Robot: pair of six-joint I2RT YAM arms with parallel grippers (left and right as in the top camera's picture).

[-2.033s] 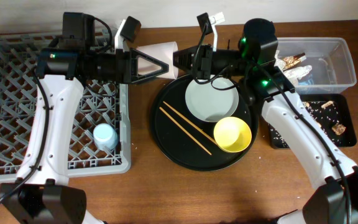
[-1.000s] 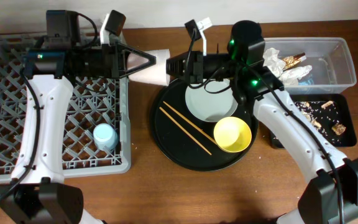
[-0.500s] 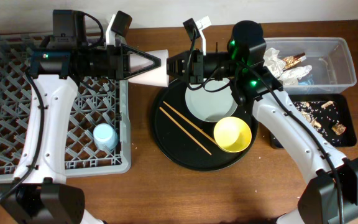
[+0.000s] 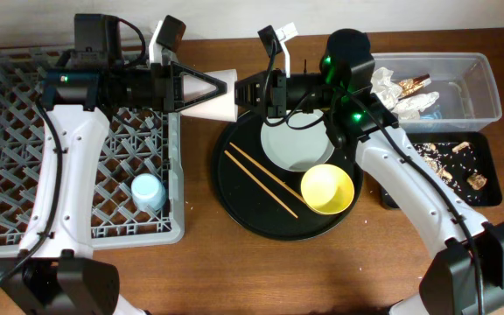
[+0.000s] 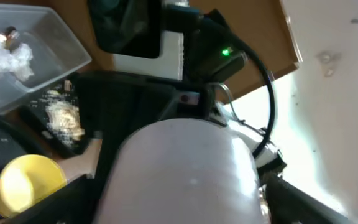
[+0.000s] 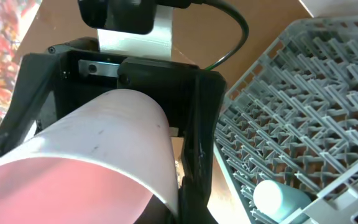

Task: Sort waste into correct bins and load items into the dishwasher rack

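Shifted left: one pink cup (image 4: 215,103).

The small pink cup (image 4: 220,103) is held by the right end effector (image 4: 245,90) (mouth toward it).

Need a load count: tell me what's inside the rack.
One blue cup sits in the rack, near its right edge. The lattice elsewhere looks bare, but the left arm covers a strip, and what lies under it cannot be seen.
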